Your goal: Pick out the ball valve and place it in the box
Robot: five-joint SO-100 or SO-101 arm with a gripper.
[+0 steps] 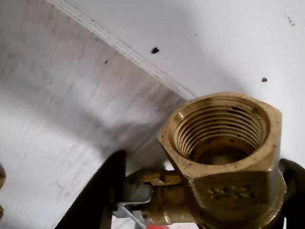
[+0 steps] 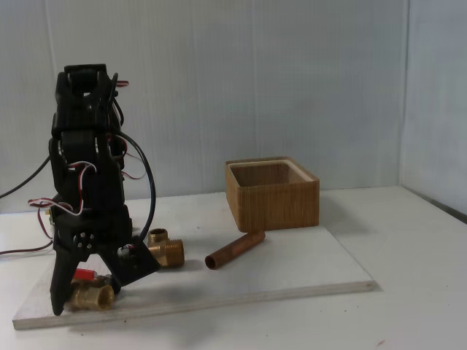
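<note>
Right now I have the arm bent low at the lower left of the fixed view, with the fingers (image 2: 82,292) straddling the ball valve (image 2: 90,294) where it lies on the white board (image 2: 292,273). One dark finger stands at the valve's left, the other slants down on its right; I judge they are pinching the brass body, though I cannot tell how firmly. The valve looks to be resting on the board or barely off it, so I read this as the grasp itself, with the lift not yet begun.

Up close, the wrist view gives me what the fixed view cannot: the valve's threaded open end (image 1: 220,131) facing the camera, the hexagonal body and the silvery nut (image 1: 136,195) at lower centre, with dark finger surfaces (image 1: 93,195) on either side.

Only the fixed view lays out the route. The brass elbow fitting (image 2: 166,249) sits just right of the arm, the copper pipe piece (image 2: 235,250) lies further right, and the wooden box (image 2: 272,193) waits behind it at frame centre, well apart from the valve.
</note>
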